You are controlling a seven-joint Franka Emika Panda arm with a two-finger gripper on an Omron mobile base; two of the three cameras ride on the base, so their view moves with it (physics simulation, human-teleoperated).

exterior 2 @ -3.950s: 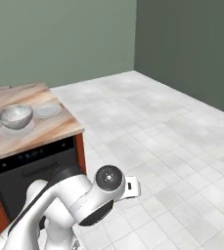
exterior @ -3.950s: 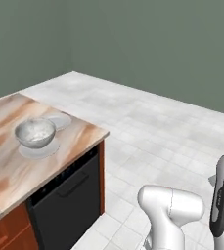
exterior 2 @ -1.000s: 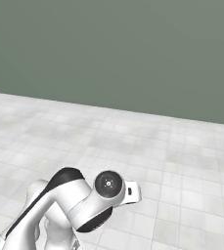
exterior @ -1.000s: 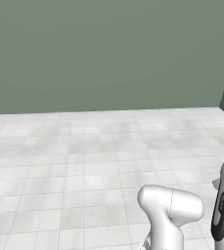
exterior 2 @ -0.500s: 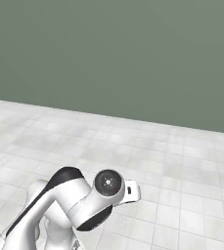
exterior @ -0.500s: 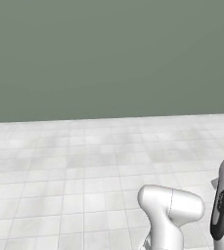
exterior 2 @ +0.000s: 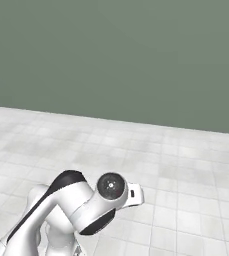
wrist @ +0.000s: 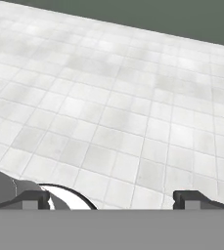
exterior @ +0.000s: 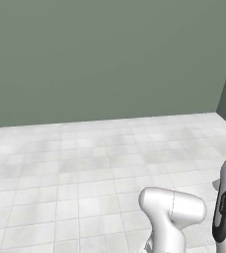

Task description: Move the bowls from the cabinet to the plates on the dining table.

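My end effector [wrist: 111,197] stands with its jaws spread wide and nothing between them; in the hand view the two dark tips rise far apart over bare pale floor tiles [wrist: 113,112]. That fits a stretch of travel, I judge: with no bowl to carry, there is no reason to close.

My arm [exterior 2: 81,205] is folded low and tucked close over the base, which I take as a compact posture for driving, not reaching. Ahead in both base views lies open tiled floor [exterior: 85,163] running to a plain grey-green wall [exterior: 99,54], with a darker wall meeting it at the right corner.

The bowls, the cabinet, the plates and the desk are nowhere in front of me, so I cannot say where they lie. I judge I am between stations, and the cabinet must be faced before any grasp.
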